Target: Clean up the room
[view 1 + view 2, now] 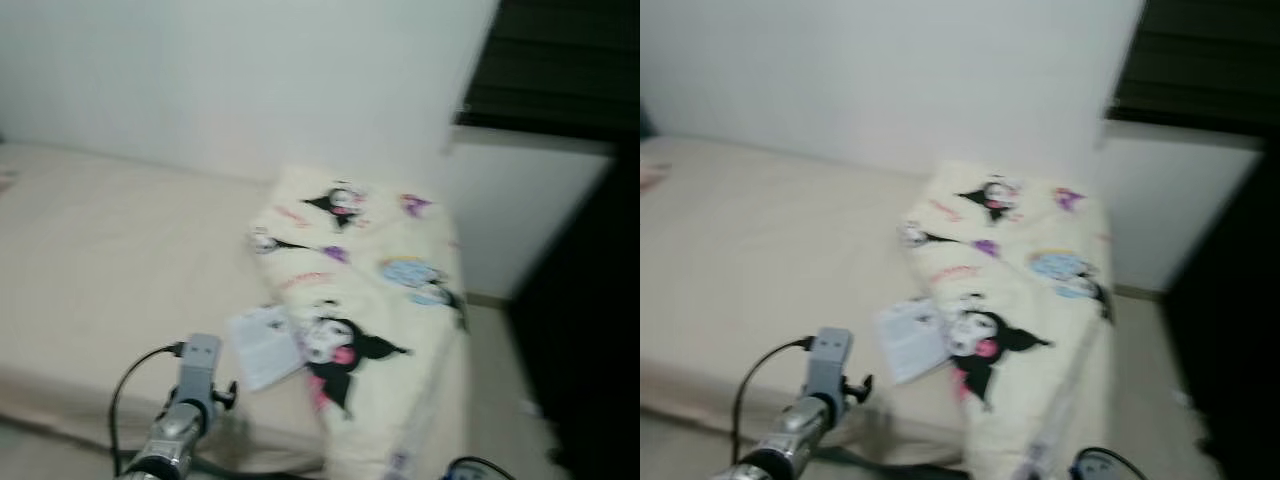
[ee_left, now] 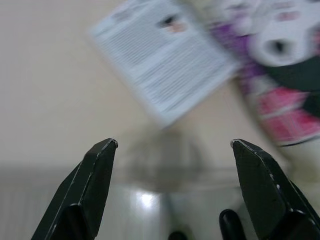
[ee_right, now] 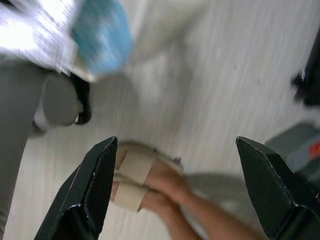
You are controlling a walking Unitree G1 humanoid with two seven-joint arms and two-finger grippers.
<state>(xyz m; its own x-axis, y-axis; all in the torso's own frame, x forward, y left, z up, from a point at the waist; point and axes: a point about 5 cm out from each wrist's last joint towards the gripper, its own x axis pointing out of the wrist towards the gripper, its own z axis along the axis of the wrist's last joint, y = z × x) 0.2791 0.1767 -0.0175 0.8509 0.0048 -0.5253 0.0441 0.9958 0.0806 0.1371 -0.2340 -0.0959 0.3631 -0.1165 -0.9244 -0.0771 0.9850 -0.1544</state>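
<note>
- You are looking down, through a blurred head camera, at a bed [image 1: 90, 260] with a plain cream sheet, set against a white wall [image 1: 250, 70].
- A folded cream blanket [image 1: 370, 300] lies on the bed's right end. It is printed with cartoon characters in black, pink and purple, plus a pale blue patch, and its lower edge hangs over the bed's near corner.
- A paper booklet [image 1: 262, 345] lies flat on the sheet, touching the blanket's left edge. In the left wrist view the booklet [image 2: 162, 60] is white, covered in fine lines of grey print too blurred to read, with a small picture near one end.
- Your left gripper [image 2: 172, 150] hovers over the bed's near edge, just short of the booklet, fingers spread wide and holding nothing. The silver left arm [image 1: 185, 410] reaches in from the lower left.
- Your right gripper [image 3: 175, 145] hangs over a pale wood-grain floor [image 3: 240, 65], fingers wide apart and empty.
- Below it are a person's feet in beige sandals [image 3: 135, 182].
- A dark window [image 1: 560, 60] sits at the upper right.
</note>
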